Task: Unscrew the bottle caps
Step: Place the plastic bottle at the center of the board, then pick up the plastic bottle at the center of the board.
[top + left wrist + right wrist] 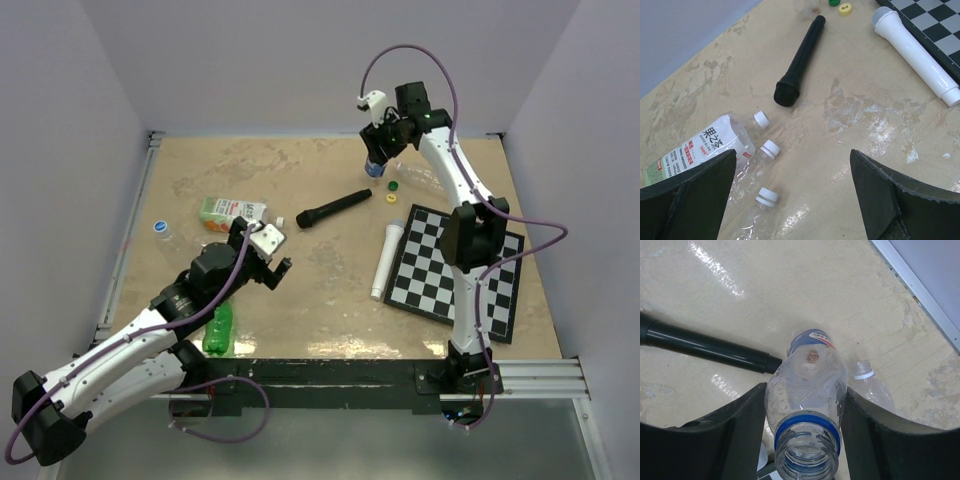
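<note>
**Left gripper (272,262) wide apart and holding nothing; right gripper (378,160) clamped on the uncapped Pepsi bottle (807,385)**

At the 9 o'clock edge of the tabletop (330,290) I see a blue cap (160,226); I can barely make out the bottle under it. Toward 7 o'clock a green bottle (218,330) lies on its side, partly under my left arm. The bottle with the white-and-green label (232,212) lies at 11 o'clock from my left gripper, whose fingers (690,200) are spread wide above the tabletop.

My left wrist view shows crinkled clear bottles (747,167) beside the labelled bottle. One carries a white cap (771,149) and the other a second white cap (767,197). A third white cap (761,119) sits at the labelled bottle's end, and I cannot tell whether it is loose.

A black microphone (333,209) lies near the centre, running from 8 to 2 o'clock. At 1 o'clock my right gripper holds the Pepsi bottle with its fingers (735,430) touching both sides. The bottle's mouth is open and its blue neck ring is bare. At 5 o'clock from it, a green cap (393,185) and a yellow cap (391,198) lie loose on the tabletop. A capless clear bottle (875,390) lies just beside them. At 3 o'clock a white microphone (387,260) lies along the edge of the chessboard (455,270).
</note>
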